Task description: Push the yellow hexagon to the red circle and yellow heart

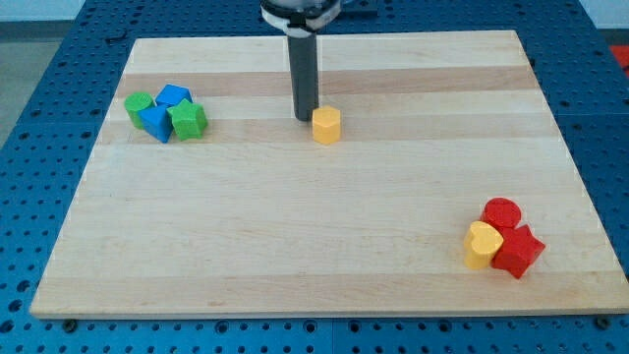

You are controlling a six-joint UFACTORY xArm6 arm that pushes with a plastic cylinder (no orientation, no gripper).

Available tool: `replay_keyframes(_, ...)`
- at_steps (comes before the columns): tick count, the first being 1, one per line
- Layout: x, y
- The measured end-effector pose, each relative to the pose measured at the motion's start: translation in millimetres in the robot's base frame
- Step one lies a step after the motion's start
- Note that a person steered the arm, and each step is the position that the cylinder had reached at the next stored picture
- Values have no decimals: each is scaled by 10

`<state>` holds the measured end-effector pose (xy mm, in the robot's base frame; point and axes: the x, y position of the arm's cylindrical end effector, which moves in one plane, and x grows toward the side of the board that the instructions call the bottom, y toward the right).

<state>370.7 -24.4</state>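
Observation:
The yellow hexagon (326,126) stands on the wooden board (295,246) a little above its middle. My tip (305,118) rests just to the hexagon's left, close beside it or touching it. The red circle (501,212) and the yellow heart (483,244) sit together near the view's bottom right, far from the hexagon.
A red star-like block (518,252) touches the heart and circle. At the view's upper left sits a cluster: a green block (139,106), a blue block (174,96), another blue block (156,122) and a green block (187,120). A blue pegboard (39,118) surrounds the board.

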Motion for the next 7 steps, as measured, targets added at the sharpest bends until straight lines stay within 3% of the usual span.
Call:
replay_keyframes(2,560,479)
replay_keyframes(5,425,661)
replay_keyframes(7,743,1028)
